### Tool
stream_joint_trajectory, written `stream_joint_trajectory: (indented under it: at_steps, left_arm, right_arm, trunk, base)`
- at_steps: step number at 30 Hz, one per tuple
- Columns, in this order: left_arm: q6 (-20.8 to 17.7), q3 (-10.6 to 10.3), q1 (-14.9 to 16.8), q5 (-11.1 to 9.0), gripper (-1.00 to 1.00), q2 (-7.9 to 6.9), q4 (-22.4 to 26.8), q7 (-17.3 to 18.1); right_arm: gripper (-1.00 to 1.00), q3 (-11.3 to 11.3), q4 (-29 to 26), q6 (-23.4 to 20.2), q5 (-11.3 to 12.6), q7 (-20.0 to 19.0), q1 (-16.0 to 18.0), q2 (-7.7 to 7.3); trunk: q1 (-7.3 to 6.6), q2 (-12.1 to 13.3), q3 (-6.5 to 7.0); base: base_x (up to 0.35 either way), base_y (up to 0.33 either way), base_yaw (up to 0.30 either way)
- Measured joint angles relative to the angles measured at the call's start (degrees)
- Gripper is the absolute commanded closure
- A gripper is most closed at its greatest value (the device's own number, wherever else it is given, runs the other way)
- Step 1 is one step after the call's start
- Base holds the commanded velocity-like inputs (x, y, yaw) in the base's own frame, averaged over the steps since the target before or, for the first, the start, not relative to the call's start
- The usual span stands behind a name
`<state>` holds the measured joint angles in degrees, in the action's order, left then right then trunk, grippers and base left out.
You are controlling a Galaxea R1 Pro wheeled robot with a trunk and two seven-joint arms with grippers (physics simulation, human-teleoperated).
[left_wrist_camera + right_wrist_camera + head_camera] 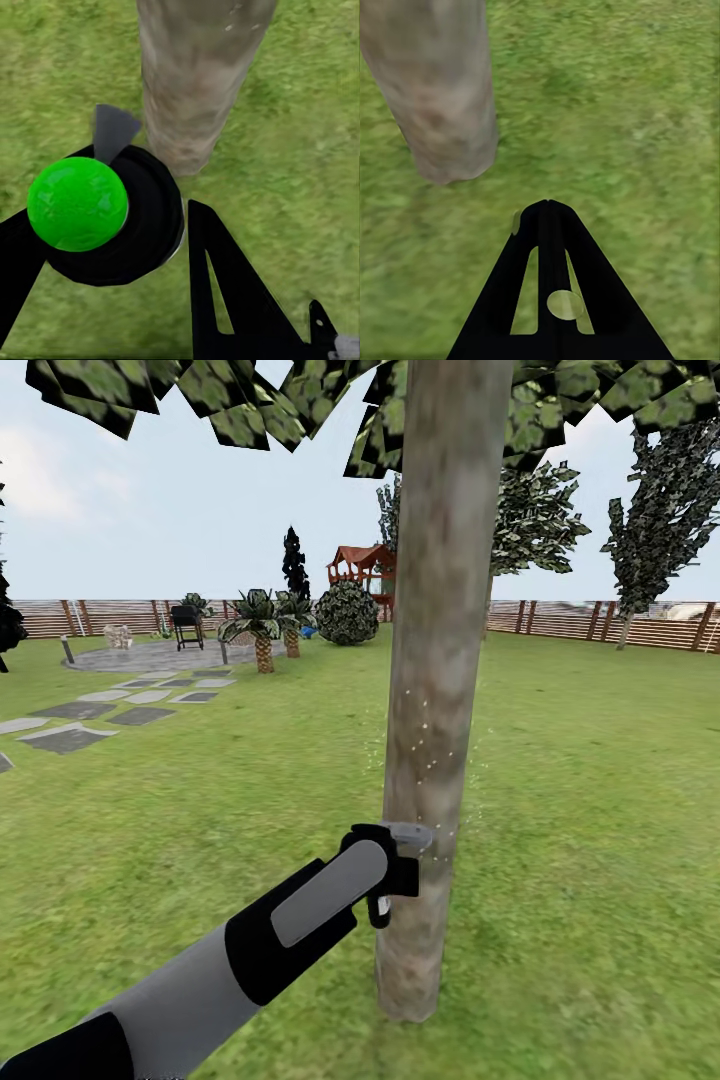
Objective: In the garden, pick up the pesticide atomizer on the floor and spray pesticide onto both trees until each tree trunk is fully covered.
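Head view shows green lawn (pixel 600 780) ringed by a slatted wooden fence (pixel 600 622), with grey pavers (pixel 140 690) far off to my left. My left claw (pixel 398 872) reaches forward and up, fingers clamped around the pesticide atomizer (pixel 105 217); its green cap (pixel 76 204) faces my wrist, nozzle (pixel 112 131) seemingly aimed at the upright tree trunk (pixel 440 660) just beyond. My right claw (pixel 547 214) hangs over grass, tips pressed together.

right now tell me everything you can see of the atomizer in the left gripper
The atomizer shows a glossy bright green rounded body set in a black round collar, with a grey nozzle aimed at the tree trunk. The left gripper clamps it between black fingers, close beside the trunk above the grass. Fine pale droplets speckle the bark.
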<state>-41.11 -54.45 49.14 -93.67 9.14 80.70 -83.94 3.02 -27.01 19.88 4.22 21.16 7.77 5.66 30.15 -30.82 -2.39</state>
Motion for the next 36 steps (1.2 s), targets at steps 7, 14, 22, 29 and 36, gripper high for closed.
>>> stream_joint_trajectory:
  at_steps: [7,14,22,29,36]
  left_arm:
    - [0.05,0.22,0.04,-3.53,1.0,-0.01,-3.75,0.11]
    - [-0.11,5.75,0.0,-4.54,1.0,-0.02,-5.87,0.2]
    - [-0.25,6.47,0.0,-5.85,1.0,-0.14,-6.35,1.61]
    - [-0.28,6.55,0.01,-5.9,1.0,-0.08,-6.39,1.68]
    - [-0.34,6.55,0.01,-6.04,1.0,-0.07,-6.39,1.76]
  right_arm:
    - [1.0,0.0,-0.06,-0.06,0.0,0.0,0.0,0.0]
    - [1.0,0.0,-0.09,-0.05,0.0,0.0,0.0,-0.06]
    - [1.0,-0.05,-0.09,-0.09,0.06,0.05,0.0,-0.09]
    - [1.0,-0.26,-0.17,-0.11,0.1,0.1,-0.01,-0.1]
    - [1.0,-0.39,-0.27,-0.09,0.15,0.12,-0.01,-0.1]
  trunk:
    - [0.0,0.0,0.0]
    - [0.0,0.0,0.0]
    - [0.0,0.0,0.0]
    - [0.02,0.0,0.0]
    - [0.02,0.0,0.0]
  base:
    - [0.0,0.0,0.0]
    - [0.0,0.0,0.0]
    - [0.0,0.034,-0.014]
    - [-0.163,0.181,-0.22]
    - [-0.228,0.242,-0.228]
